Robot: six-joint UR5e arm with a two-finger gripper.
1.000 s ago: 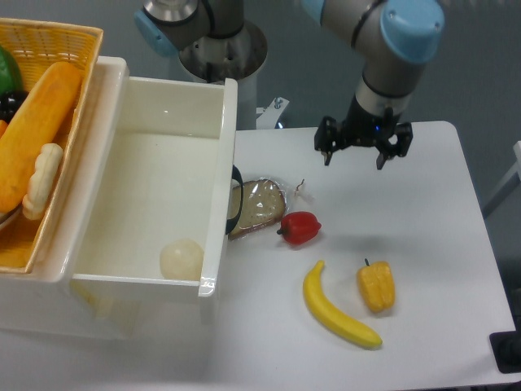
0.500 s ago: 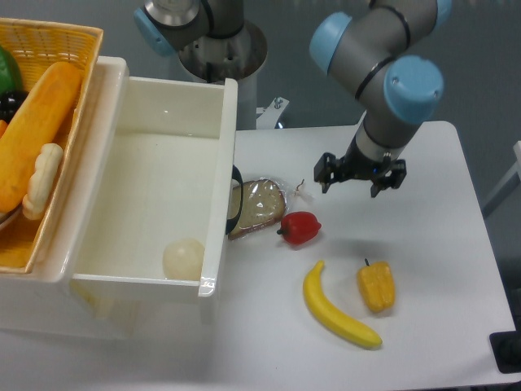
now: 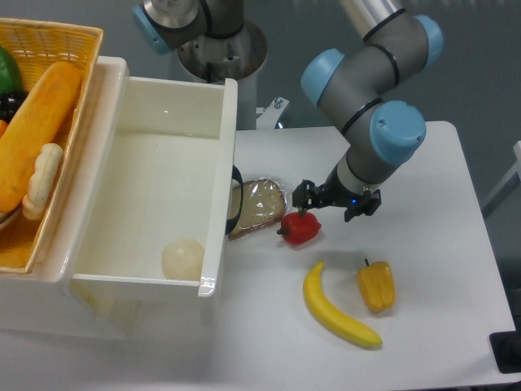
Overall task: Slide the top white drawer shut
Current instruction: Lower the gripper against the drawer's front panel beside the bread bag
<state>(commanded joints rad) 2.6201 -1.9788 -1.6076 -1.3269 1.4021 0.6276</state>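
The top white drawer (image 3: 138, 269) stands pulled out at the left, a deep glossy white tray with a pale round ball (image 3: 182, 261) in its near corner. Its curved black handle (image 3: 236, 210) shows on the front panel facing right. My gripper (image 3: 330, 204) hangs over the table to the right of the drawer, open and empty, just above and right of a red pepper (image 3: 300, 228). It is well apart from the handle.
A bagged bread slice (image 3: 259, 205) lies against the drawer front below the handle. A banana (image 3: 335, 312) and a yellow pepper (image 3: 376, 286) lie on the white table (image 3: 440, 187). A yellow wicker basket (image 3: 41, 122) with food sits on top at the left.
My gripper has moved down and to the left, from the back of the table toward the red pepper and the drawer front. The drawer has not moved.
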